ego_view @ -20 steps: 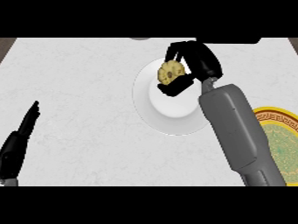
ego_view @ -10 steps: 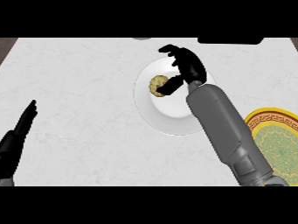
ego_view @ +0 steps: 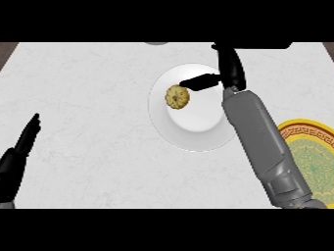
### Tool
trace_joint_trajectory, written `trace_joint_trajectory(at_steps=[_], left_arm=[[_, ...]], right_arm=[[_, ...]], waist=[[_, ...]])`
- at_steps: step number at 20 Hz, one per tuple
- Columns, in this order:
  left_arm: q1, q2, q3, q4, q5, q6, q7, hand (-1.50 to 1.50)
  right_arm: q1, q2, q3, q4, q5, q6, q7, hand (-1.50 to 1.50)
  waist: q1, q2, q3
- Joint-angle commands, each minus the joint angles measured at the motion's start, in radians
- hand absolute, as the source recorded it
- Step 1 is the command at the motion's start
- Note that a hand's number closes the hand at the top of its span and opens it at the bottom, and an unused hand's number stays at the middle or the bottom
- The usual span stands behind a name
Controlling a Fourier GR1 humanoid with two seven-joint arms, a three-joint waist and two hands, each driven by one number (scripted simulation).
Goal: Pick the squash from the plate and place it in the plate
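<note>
The squash has been placed in the white plate and let go. On the worktop (ego_view: pixel 90 98) a white plate (ego_view: pixel 198 132) is taken as landmark; the gold plate (ego_view: pixel 318 162) is cut off at the view's right edge, with bare room between. The right hand (ego_view: pixel 224 73) is held over the white plate, fingers apart, thumb towards the squash (ego_view: pixel 177 96), which is seen unheld on it. The left hand (ego_view: pixel 14 162), fingers straight, is rested far left.

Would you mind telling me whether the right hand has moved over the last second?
Yes. The right hand has opened off the squash and shifted right, toward the white plate's right rim.
</note>
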Motion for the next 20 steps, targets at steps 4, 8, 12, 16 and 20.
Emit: trace_joint_trajectory(at_steps=[4,8,12,16,20], left_arm=[[0.011,-0.013,-0.003,-0.014,-0.023,0.021,0.009,0.00],[-0.003,-0.005,0.011,-0.013,-0.004,0.004,0.014,0.00],[0.043,-0.016,0.007,-0.012,-0.011,0.005,-0.015,0.00],[-0.003,0.008,0.038,0.035,0.018,-0.029,-0.028,0.00],[-0.019,-0.004,0.023,0.027,0.000,-0.025,0.000,0.00]], right_arm=[[0.055,-0.094,-0.171,-0.083,-0.187,0.046,-0.071,-1.50],[0.128,-0.193,-0.268,-0.090,-0.321,0.187,-0.211,-1.50],[0.184,-0.301,-0.320,0.008,-0.372,0.310,-0.388,-1.50],[0.234,-0.360,-0.300,0.002,-0.374,0.382,-0.420,-1.50],[0.143,-0.463,-0.355,0.248,-0.380,0.404,-0.567,-1.50]], waist=[[-0.016,-0.003,0.000],[-0.015,-0.001,0.000],[-0.003,0.002,0.001],[-0.011,-0.002,0.000],[0.006,0.005,0.001]])
